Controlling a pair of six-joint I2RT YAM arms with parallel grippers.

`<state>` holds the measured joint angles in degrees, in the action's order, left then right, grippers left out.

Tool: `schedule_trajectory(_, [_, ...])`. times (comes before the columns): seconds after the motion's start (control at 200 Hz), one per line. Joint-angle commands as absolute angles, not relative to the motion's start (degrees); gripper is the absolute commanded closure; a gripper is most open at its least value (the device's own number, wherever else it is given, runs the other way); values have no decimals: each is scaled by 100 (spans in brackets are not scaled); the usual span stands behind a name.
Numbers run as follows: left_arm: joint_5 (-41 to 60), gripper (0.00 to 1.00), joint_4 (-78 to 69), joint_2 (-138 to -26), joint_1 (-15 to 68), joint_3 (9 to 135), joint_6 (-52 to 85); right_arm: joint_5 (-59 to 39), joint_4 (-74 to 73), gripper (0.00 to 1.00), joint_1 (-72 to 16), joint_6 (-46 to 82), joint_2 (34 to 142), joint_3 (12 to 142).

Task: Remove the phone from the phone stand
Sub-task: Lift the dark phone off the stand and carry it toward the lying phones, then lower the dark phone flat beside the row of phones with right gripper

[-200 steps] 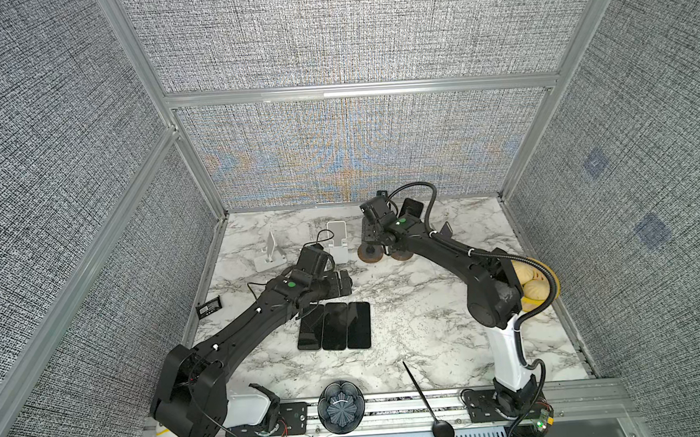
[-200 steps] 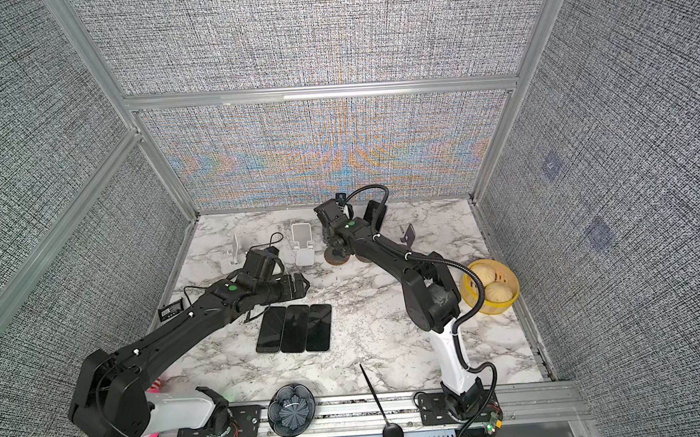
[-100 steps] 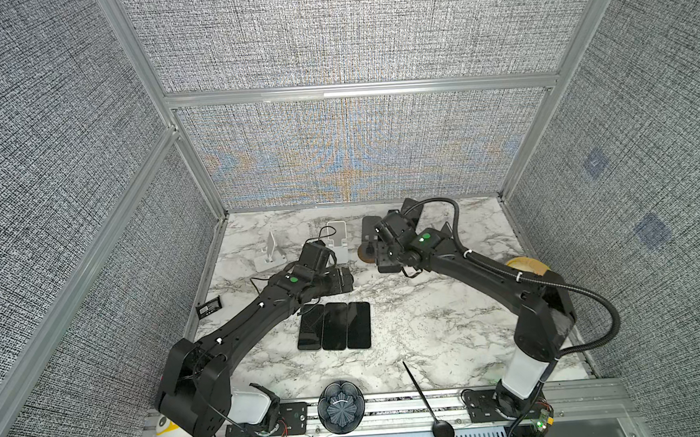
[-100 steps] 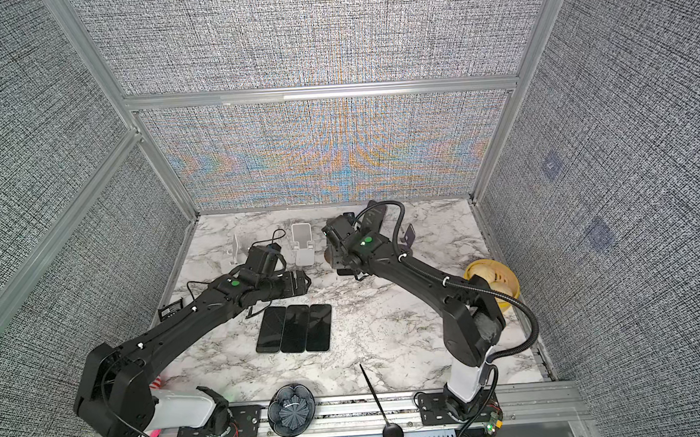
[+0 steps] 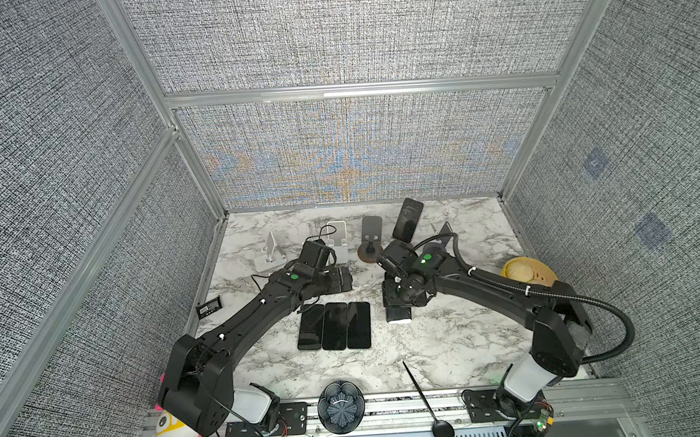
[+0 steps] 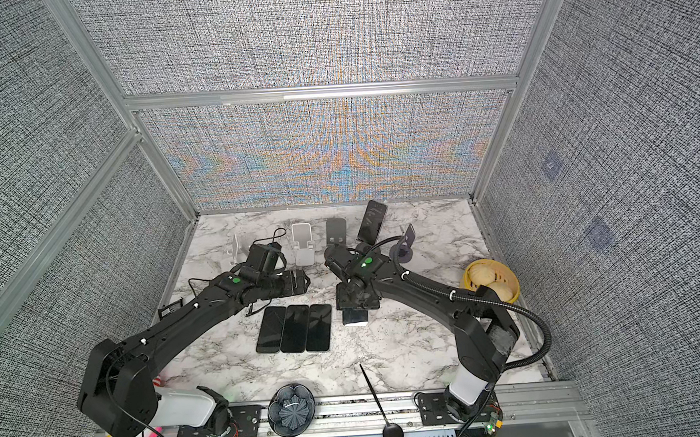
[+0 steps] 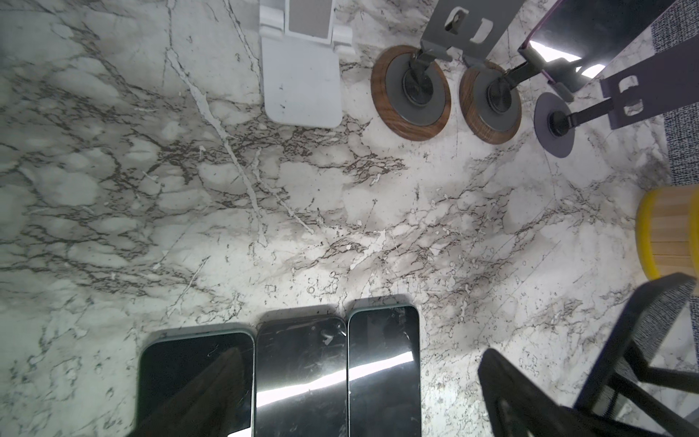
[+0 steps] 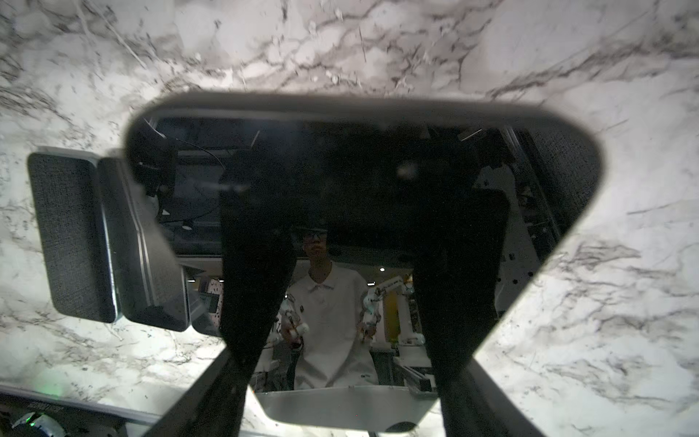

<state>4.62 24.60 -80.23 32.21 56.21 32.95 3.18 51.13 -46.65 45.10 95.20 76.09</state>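
Right arm (image 5: pixel 490 286) swung from the back stands to the middle of the desk (image 5: pixel 452 346), right fingers (image 8: pixel 257 265) part-open, clamped across the smartphone (image 8: pixel 359 159), now beside the three-phone row (image 5: pixel 333 326), clear of the empty wood-base phone stand (image 5: pixel 372 228); looks like only set-down remains; left fingers (image 7: pixel 499 386) wide open, empty.

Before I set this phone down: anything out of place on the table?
Nothing spilled. The black spoon lies askew, its bowl hanging off the table at the front. A small black card sits alone at its left edge.
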Motion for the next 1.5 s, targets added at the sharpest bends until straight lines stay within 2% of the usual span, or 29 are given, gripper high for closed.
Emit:
schedule_trajectory(0.0, [430,2,2517,-7995,3208,5603,3243,29,5433,38,-4687,4765,9698,7646])
schedule_trajectory(0.545, [299,2,2686,-7972,3199,5610,3172,-730,5312,39,-4747,4754,10813,7879])
schedule_trajectory(1.33, [334,2,2636,-8067,3191,5574,3238,-1008,4765,39,-4878,4835,11109,7692])
schedule_trajectory(1.496, [343,2,2596,-8094,3196,5561,3261,-1039,4703,35,-4882,4849,11116,7613])
